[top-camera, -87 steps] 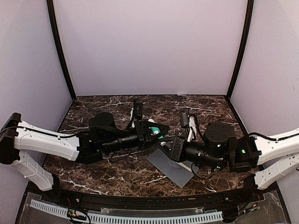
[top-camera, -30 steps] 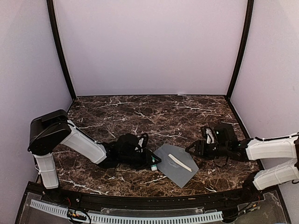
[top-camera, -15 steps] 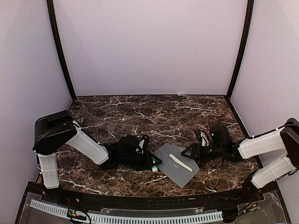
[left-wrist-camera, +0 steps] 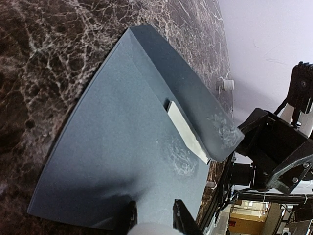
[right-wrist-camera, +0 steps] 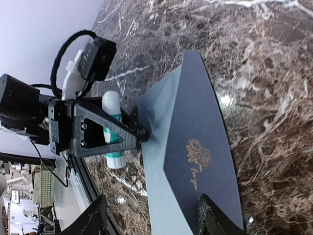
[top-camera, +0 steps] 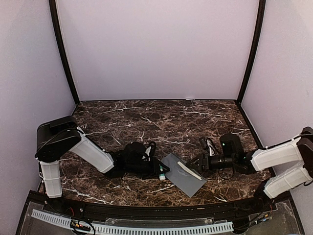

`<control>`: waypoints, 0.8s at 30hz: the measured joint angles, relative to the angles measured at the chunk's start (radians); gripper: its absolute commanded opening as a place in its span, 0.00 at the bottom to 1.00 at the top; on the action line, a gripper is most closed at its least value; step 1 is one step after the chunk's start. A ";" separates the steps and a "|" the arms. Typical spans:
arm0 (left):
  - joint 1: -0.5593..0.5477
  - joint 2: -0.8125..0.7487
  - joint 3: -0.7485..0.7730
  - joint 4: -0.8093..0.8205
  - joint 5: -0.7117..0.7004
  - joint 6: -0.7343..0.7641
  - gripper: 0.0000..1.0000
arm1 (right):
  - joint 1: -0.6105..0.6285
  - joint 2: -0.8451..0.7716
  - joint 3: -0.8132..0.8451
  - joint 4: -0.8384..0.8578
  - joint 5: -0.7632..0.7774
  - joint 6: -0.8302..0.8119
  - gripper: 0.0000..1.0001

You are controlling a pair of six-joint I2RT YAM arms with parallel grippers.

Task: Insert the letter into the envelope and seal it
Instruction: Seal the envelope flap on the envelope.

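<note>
Left gripper (top-camera: 163,170) holds the glue stick beside the envelope (top-camera: 183,180). Right gripper (right-wrist-camera: 154,223) stands apart at its raised flap (left-wrist-camera: 186,88). Risk: off-centre closing drags the envelope askew, sealing crooked.

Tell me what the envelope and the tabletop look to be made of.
Envelope: matte slate-grey paper or thin card. One side folds up along a straight crease, and it carries a gold printed rose. Tabletop: dark brown marble look with white veins and glossy glints. It could be real stone or a printed laminate; the pictures cannot say which.
</note>
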 measured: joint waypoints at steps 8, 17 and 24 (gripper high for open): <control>0.000 0.001 0.000 0.002 0.000 0.000 0.00 | 0.085 0.079 -0.023 0.076 0.005 0.050 0.51; 0.000 0.000 0.000 0.001 0.001 0.001 0.00 | 0.117 0.156 -0.034 0.135 0.053 0.109 0.43; 0.000 -0.004 0.076 -0.061 0.000 0.032 0.00 | 0.119 0.173 -0.057 0.172 0.080 0.152 0.33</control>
